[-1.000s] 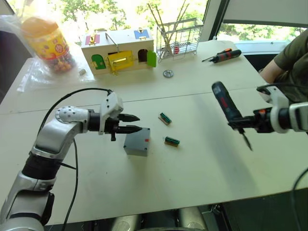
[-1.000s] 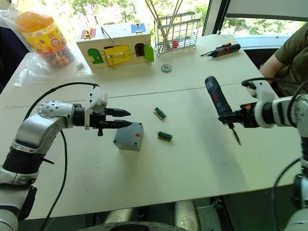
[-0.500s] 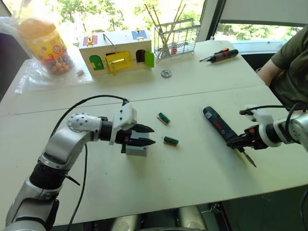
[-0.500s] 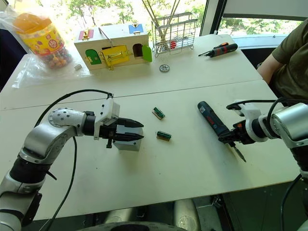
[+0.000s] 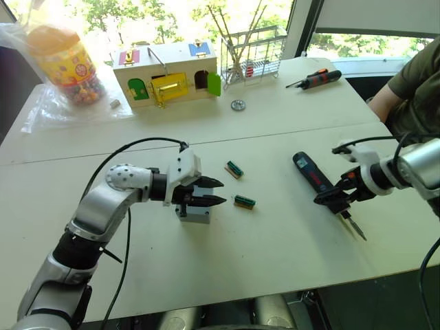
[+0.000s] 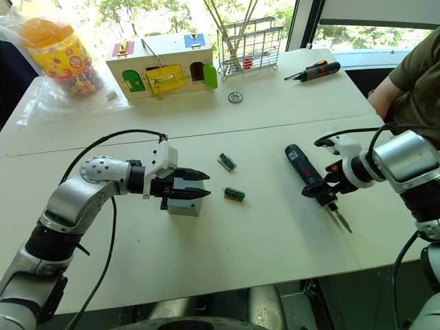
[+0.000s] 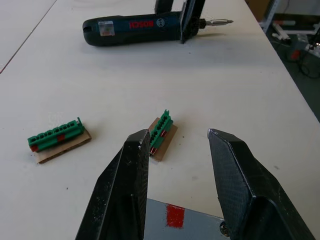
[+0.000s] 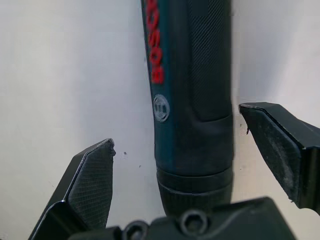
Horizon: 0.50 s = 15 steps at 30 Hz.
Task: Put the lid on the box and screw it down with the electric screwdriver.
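The grey box (image 5: 196, 214) stands on the table left of centre. Its top (image 7: 185, 221) is a flat grey face with a small red mark and a screw head at one corner, the lid lying on it as far as I can tell. My left gripper (image 5: 221, 192) hovers just over the box, open, with nothing between its fingers (image 7: 131, 170). The electric screwdriver (image 5: 313, 174) lies flat on the table at the right, its bit (image 6: 342, 223) towards the front edge. My right gripper (image 5: 335, 197) straddles its bit end, open, both fingers (image 8: 90, 185) clear of the barrel (image 8: 192, 85).
Two green terminal blocks (image 5: 235, 168) (image 5: 245, 201) lie right of the box. At the back stand a wooden toy house (image 5: 168, 72), a sweets jar (image 5: 65, 62) and a wire rack (image 5: 254, 53), with a washer (image 5: 238, 105) and a red-black hand screwdriver (image 5: 316, 79). A person (image 5: 416, 89) sits at the right.
My right arm brought the electric screwdriver down from the air onto the table and the gripper opened off it. My left gripper moved right, over the box.
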{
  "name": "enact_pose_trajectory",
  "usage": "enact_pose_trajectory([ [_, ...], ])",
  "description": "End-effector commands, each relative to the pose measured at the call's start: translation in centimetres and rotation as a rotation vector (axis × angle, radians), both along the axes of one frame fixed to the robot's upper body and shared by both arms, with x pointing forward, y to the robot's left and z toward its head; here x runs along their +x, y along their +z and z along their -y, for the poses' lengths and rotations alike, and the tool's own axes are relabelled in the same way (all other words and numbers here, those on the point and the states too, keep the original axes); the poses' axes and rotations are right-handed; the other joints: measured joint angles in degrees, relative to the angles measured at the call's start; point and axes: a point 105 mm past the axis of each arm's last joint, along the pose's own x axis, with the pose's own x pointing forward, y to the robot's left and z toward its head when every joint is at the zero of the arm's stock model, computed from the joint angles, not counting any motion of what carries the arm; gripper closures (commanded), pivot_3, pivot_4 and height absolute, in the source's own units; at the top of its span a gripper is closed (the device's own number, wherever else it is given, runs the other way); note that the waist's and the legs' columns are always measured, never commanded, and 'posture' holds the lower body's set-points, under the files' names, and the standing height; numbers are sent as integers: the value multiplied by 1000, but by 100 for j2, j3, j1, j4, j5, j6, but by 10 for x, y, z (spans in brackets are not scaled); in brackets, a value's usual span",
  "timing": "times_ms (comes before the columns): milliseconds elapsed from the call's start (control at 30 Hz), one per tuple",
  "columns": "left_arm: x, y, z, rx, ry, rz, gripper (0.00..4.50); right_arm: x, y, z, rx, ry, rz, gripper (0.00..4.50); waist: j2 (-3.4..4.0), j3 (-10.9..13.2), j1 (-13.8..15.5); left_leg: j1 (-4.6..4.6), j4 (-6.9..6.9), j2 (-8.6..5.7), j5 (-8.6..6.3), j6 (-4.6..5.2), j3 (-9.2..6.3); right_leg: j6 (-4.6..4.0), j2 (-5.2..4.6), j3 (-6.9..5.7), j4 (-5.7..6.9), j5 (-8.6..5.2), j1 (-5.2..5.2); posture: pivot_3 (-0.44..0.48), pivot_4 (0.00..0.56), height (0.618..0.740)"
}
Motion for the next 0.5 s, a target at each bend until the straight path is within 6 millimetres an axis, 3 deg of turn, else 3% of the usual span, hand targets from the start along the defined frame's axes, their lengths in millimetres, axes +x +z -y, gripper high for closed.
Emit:
enact_pose_trajectory([
  [33, -4, 5, 2, -14, -8, 36, 2643, -7, -5, 2, -49, 35, -32, 55, 0, 0, 2, 0, 1, 0, 0, 0, -1, 0, 0, -1, 0, 0, 0, 0, 150, 740],
  [133, -4, 4, 3, -20, -1, 34, 2643, -7, -11, 1, -60, 43, -42, 55, -1, -1, 8, 0, 1, 0, 0, 0, -2, 0, 0, -2, 1, 0, 1, 0, 150, 740],
  [233, -3, 3, 4, -24, 7, 33, 2643, -5, -16, -1, -74, 59, -44, 644, -5, -3, 10, 0, 4, 0, 0, 0, -2, 0, 0, -2, 1, 0, 3, 0, 150, 740],
  [400, -1, 4, 4, -27, 11, 41, 2643, -17, -31, 8, -129, 94, -104, 2387, -11, -7, 20, 1, 3, 1, 0, 0, -6, 0, 1, -6, 0, 0, 4, 0, 150, 740],
  [433, 0, 4, 4, -28, 12, 45, 2643, -21, -34, 11, -142, 99, -119, 2622, -15, -9, 38, 1, 2, 1, 0, 0, -8, 0, 1, -8, 0, 0, 4, 0, 150, 740],
  [500, 2, 5, 4, -29, 15, 51, 2643, -27, -38, 16, -160, 107, -135, 2672, -19, -12, 117, 1, 2, 1, 0, -1, -11, 0, 2, -9, -1, 0, 6, 0, 150, 740],
])
